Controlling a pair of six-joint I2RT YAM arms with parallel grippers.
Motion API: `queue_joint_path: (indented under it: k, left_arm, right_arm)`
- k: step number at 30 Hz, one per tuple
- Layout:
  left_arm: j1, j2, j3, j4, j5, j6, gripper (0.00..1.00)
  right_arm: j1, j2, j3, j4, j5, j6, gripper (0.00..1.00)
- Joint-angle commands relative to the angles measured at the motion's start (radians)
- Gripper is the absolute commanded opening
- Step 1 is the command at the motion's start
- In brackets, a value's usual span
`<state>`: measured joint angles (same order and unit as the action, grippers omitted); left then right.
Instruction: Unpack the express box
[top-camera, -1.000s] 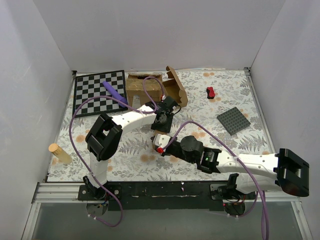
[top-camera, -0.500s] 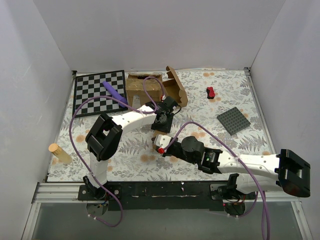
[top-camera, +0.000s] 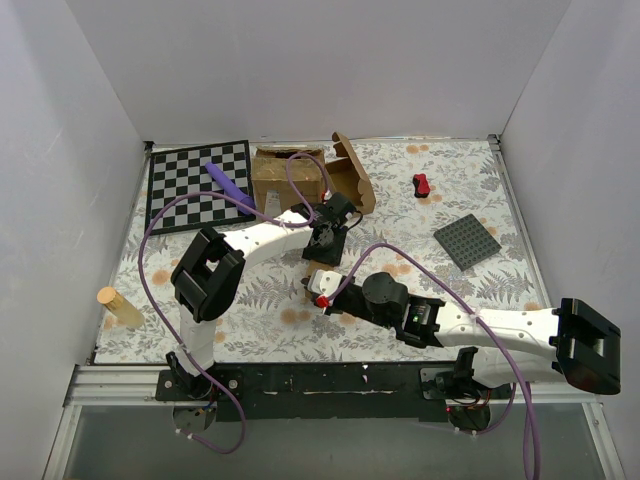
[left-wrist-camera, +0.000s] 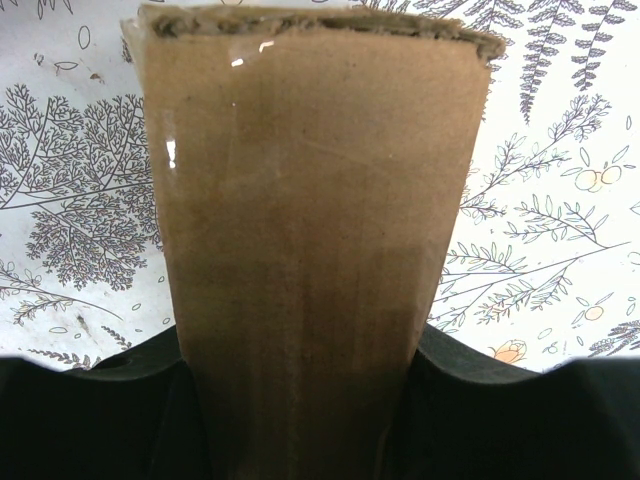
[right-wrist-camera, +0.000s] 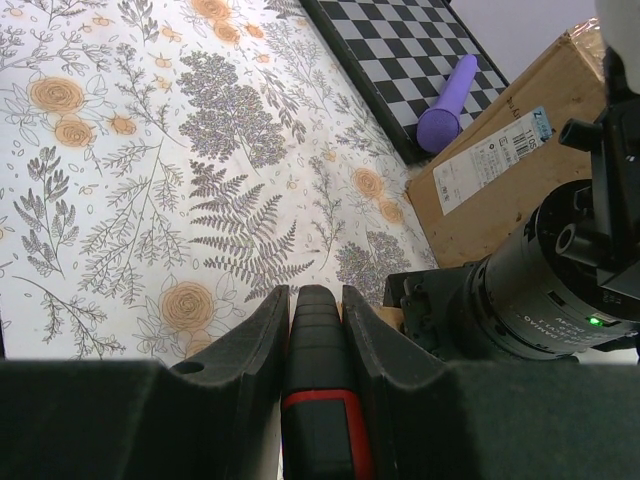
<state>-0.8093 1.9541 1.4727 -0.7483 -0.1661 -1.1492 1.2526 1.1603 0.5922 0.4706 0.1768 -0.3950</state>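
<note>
My left fingers (left-wrist-camera: 520, 420) are pinching the express box (left-wrist-camera: 320, 250), and its brown cardboard face fills the gap between them. It sits at about the middle of the worktop (top-camera: 540, 220), just in front of the large carton (top-camera: 288, 175). I cannot tell whether it rests on the worktop or hangs above it.

My right fingers (right-wrist-camera: 250, 340) are pressed onto a slim black-and-red item (right-wrist-camera: 317, 350), just on the near side of the box. I judge this to be the opening step, with that item likely a cutter for the box.

Next I would work the cutter along the box to cut it open, with the left holding the box steady.
</note>
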Motion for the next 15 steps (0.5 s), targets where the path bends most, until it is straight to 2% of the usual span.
queue_joint_path:
  k: [1, 15]
  left_arm:
    - [-0.024, 0.012, -0.017, -0.029, 0.014, 0.002, 0.24]
    - [-0.028, 0.012, -0.015, -0.036, 0.011, 0.0, 0.24]
  right_arm:
    - [0.007, -0.002, 0.015, 0.056, 0.013, 0.004, 0.01]
    - [0.007, 0.03, 0.009, 0.045, 0.062, -0.019, 0.01]
